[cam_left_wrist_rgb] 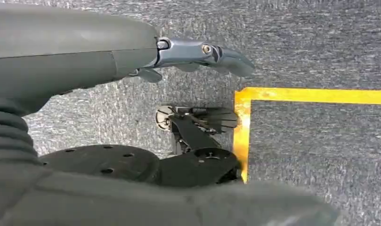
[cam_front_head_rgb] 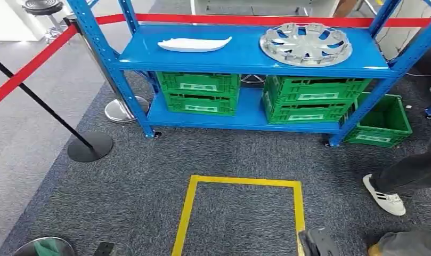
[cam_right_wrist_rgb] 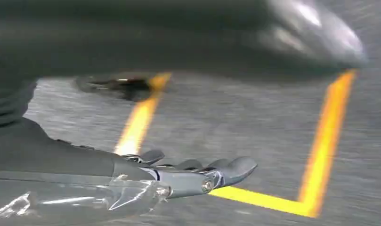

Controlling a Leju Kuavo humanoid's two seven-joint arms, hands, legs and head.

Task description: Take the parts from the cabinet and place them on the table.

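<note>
A blue metal cabinet stands ahead on grey carpet. On its upper shelf lie a long white curved part at the left and a silver wheel cover at the right. My left hand hangs over the carpet with fingers stretched out and nothing in them, near a corner of a yellow floor marking. My right hand also hangs low with straight, empty fingers, above the yellow marking. Both hands are far from the shelf.
Green crates fill the lower shelf and another green crate sits on the floor at the right. A red belt barrier with stanchions runs on the left. A person's leg and white shoe stand at the right.
</note>
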